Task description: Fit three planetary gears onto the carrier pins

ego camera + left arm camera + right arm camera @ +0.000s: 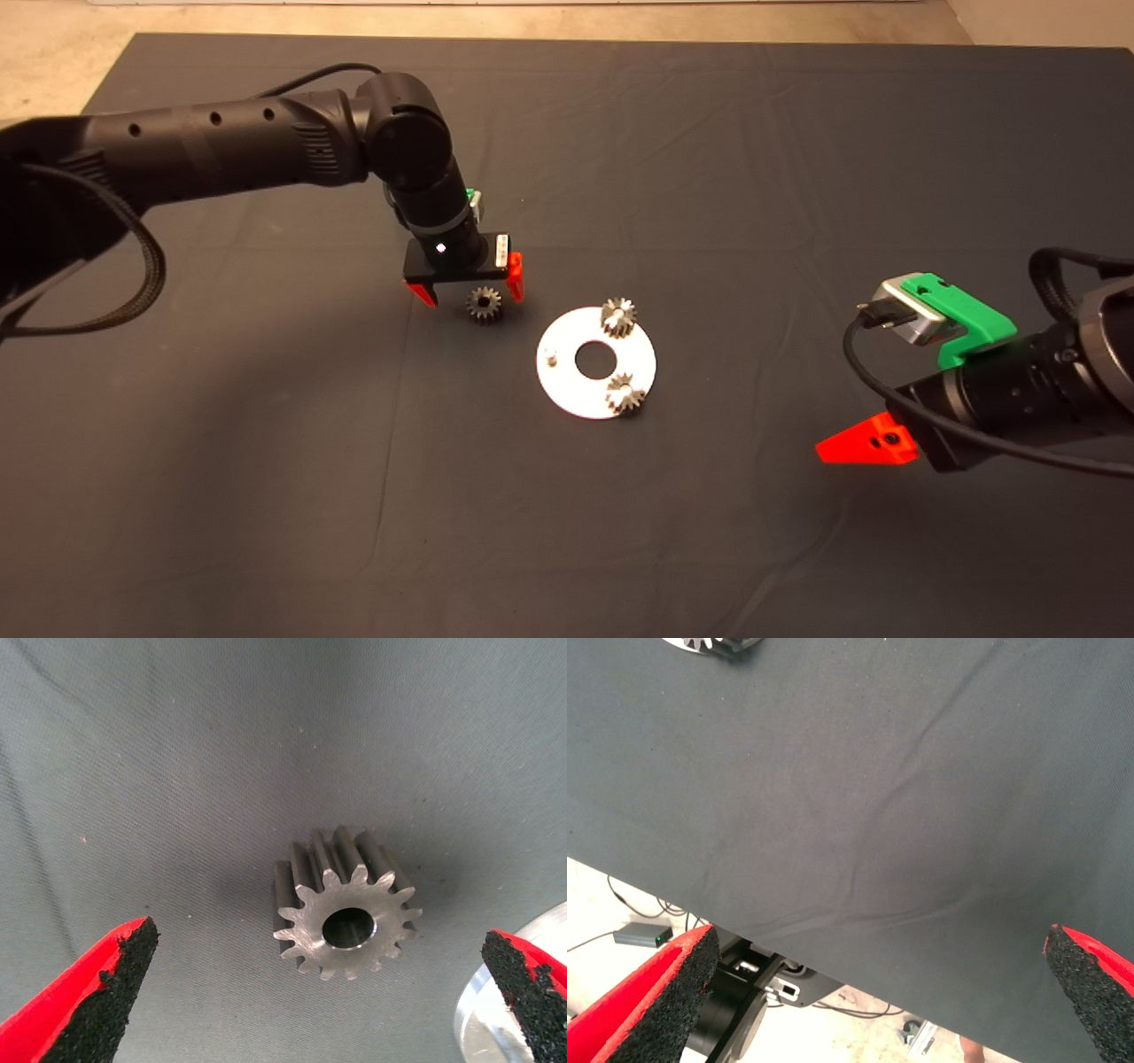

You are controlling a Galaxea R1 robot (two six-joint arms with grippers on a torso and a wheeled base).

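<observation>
A silvery round disc (pixel 567 381) lies at the mat's middle. Two small toothed gears sit on its pins, one at the far side (pixel 618 316) and one at the near right (pixel 625 394). One bare pin (pixel 550 358) stands at its left. The third gear (pixel 484 305) lies on the mat just left of the disc; it also shows in the left wrist view (pixel 345 904), bore facing the camera. My left gripper (pixel 468 293) is open and hovers right over this gear, fingers either side, not touching. My right gripper (pixel 864 443) is open and empty, off to the right.
The disc's edge (pixel 496 1010) shows beside the left gripper's finger. A gear's teeth (pixel 709 645) peek in at the right wrist view's edge. Past the mat's edge lie cables and a small box (pixel 642 936) on the floor.
</observation>
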